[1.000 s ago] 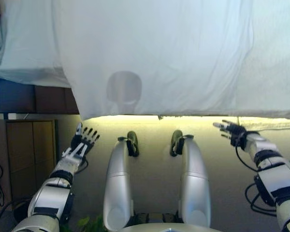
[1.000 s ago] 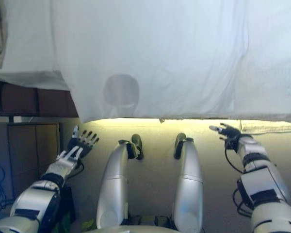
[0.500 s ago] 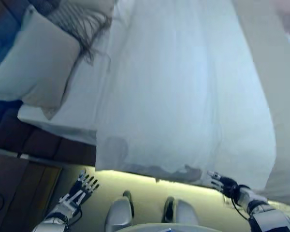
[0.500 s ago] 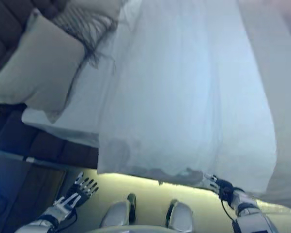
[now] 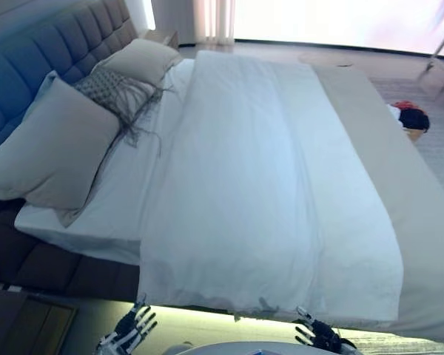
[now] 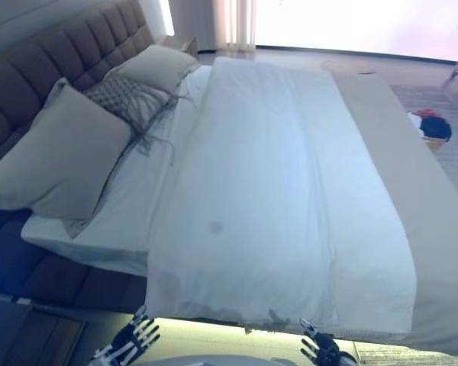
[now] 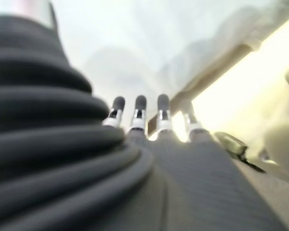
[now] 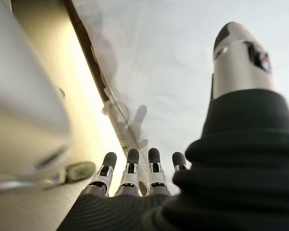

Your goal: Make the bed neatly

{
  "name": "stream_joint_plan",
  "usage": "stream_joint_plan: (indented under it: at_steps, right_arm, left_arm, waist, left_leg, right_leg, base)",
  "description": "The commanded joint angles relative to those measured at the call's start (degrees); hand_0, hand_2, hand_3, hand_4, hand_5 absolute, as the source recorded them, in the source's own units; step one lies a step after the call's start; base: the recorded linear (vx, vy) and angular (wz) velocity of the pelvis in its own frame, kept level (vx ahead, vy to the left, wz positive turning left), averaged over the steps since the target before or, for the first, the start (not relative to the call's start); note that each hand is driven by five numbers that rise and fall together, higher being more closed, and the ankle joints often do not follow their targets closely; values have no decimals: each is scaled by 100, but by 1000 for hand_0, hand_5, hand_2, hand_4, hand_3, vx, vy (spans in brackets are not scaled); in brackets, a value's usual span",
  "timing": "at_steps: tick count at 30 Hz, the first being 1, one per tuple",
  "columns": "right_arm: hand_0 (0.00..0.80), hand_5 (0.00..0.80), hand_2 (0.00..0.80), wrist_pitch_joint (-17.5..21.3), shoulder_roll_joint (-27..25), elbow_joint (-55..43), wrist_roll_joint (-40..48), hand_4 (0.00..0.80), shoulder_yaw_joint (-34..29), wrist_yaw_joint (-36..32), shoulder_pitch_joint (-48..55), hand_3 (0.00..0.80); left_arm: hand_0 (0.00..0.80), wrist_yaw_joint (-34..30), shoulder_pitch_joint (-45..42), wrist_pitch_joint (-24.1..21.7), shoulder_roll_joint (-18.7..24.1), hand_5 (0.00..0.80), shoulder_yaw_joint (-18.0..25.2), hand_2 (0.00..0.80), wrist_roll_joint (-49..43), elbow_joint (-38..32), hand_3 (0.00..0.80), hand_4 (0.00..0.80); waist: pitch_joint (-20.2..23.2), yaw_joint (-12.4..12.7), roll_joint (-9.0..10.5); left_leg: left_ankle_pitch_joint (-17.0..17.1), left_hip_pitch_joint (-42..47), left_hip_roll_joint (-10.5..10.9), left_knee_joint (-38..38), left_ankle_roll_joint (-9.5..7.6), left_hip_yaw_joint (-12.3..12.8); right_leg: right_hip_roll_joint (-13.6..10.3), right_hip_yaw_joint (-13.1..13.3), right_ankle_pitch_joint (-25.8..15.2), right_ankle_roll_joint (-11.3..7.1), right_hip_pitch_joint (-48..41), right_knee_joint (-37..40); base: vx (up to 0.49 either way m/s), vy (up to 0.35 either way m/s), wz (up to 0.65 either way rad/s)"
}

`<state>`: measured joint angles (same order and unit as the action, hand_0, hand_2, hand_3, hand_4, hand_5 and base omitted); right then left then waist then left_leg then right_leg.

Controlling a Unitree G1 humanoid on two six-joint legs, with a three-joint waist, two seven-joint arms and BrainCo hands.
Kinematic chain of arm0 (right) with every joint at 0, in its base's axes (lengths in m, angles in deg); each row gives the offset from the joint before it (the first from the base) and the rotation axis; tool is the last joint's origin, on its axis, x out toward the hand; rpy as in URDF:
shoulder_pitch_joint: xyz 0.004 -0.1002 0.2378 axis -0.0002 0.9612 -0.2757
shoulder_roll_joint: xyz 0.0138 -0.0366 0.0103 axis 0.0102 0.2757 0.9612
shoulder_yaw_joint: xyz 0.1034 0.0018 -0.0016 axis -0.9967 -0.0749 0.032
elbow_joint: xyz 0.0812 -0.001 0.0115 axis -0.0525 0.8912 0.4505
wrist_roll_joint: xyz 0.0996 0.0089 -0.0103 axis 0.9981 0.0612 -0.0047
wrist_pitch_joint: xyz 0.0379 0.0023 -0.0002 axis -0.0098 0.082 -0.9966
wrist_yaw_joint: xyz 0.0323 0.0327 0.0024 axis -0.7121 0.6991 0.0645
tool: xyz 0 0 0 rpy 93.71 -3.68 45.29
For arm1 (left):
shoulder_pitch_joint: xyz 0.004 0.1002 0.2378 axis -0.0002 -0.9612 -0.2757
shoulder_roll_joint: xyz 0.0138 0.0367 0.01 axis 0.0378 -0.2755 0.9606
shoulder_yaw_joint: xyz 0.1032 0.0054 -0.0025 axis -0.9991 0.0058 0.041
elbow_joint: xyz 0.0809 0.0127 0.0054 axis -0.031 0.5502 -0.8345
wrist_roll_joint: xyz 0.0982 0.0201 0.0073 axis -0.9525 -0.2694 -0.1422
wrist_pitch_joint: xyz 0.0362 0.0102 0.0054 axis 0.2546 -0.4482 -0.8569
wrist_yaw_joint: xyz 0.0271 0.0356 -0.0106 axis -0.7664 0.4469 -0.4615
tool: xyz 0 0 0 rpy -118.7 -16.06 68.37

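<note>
Bed [image 5: 81, 274] seen from its side, both hands low at the near edge and partly cut off by the frame. The left hand [image 5: 131, 330] shows only its spread, straight fingers, raised just below the hanging hem of the duvet [image 5: 266, 192] and holding nothing; its wrist view is blurred, with the fingertips [image 7: 140, 103] extended toward the white cloth. The right hand [image 5: 318, 336] likewise has its fingers splayed and empty, just under the hem near a small tag-like wrinkle; whether any fingertip touches the cloth cannot be told. Beyond both hands the duvet lies flat across the mattress. Past the left hand lie a large pillow [image 5: 52, 148], a fringed cushion [image 5: 118, 89] and a second pillow [image 5: 140, 61] against the tufted headboard [image 5: 37, 52]. Beyond the right hand a beige band [image 5: 399, 207] covers the foot end, and a dark, indistinct bundle [image 5: 413, 118] lies on the floor.
</note>
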<state>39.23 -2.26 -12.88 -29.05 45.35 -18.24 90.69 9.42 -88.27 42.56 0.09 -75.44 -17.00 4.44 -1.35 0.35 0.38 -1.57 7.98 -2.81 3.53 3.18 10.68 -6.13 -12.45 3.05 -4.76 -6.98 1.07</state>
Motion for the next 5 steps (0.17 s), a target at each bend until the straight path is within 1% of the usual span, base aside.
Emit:
stream_joint_plan:
  at_steps: [1, 5]
  right_arm:
    - [0, 0, 0, -62, 163, 390, -133, 0, -119, 189, -288, 0]
    - [0, 0, 0, -32, 193, 469, -111, 0, -28, 351, -349, 0]
  left_arm:
    - [0, -152, 138, -166, -349, 0, -9, 0, -12, 245, 0, 0]
    - [0, -204, 140, -185, -460, 0, -110, 0, 1, 248, 0, 0]
  waist:
    - [-38, -114, -82]
    - [-6, -85, -62]
  left_leg:
    - [-28, -3, 130, 137, -76, 67]
    - [-51, 82, 142, 138, -91, 48]
  right_leg:
    - [27, 9, -435, -102, 20, 208]
    - [35, -4, -438, -93, -77, 238]
  base:
    - [63, -1, -9]
    - [47, -20, -8]
